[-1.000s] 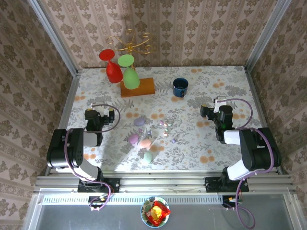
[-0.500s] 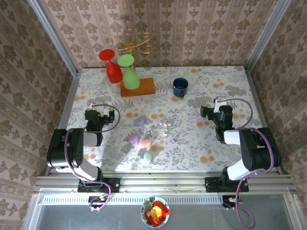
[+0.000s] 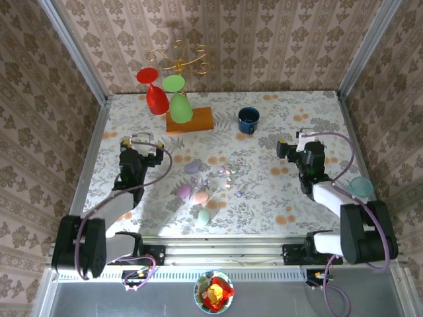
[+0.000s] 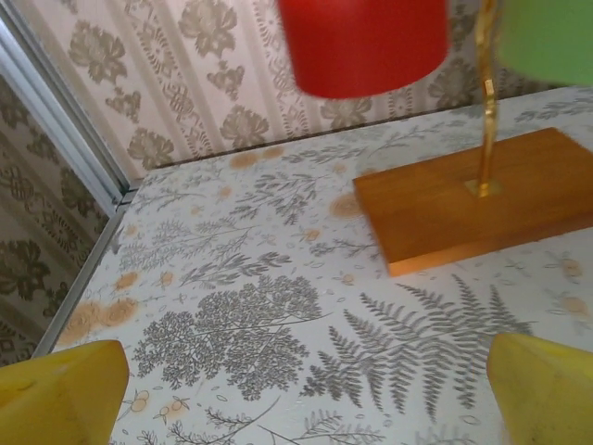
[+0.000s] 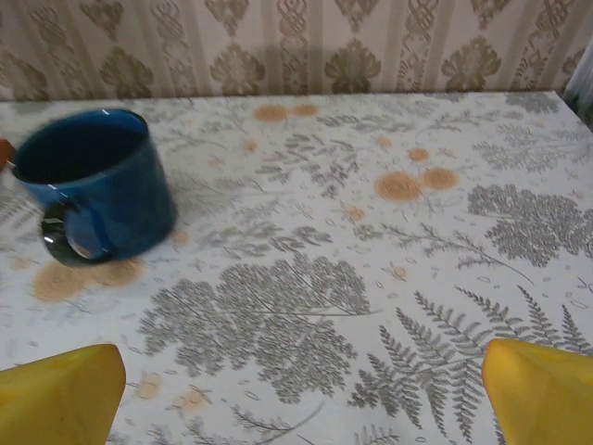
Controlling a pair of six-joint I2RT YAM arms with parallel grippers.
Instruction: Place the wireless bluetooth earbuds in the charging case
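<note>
Several tiny pale earbuds (image 3: 229, 173) lie scattered on the floral tablecloth at mid-table. Just to their left sit the oval pastel cases: a lilac one (image 3: 192, 168), a purple one (image 3: 184, 191), a peach one (image 3: 200, 196) and a green one (image 3: 203, 216). I cannot tell whether the cases' lids are up or down. My left gripper (image 3: 143, 142) hovers left of the cases, and its yellow fingers (image 4: 57, 395) stand wide apart over bare cloth. My right gripper (image 3: 295, 146) is to the right of the earbuds, open, with nothing between its yellow fingers (image 5: 541, 389).
A wooden base (image 3: 190, 120) with a gold rack holds a red glass (image 3: 156, 98) and a green glass (image 3: 180, 105) at the back left. A blue mug (image 3: 248, 120) stands at the back centre. A bowl of sweets (image 3: 213, 292) sits below the table's near rail.
Both arms have unfolded from their rest pose. The left gripper has moved forward towards the wooden base, and the right gripper has shifted slightly forward.
</note>
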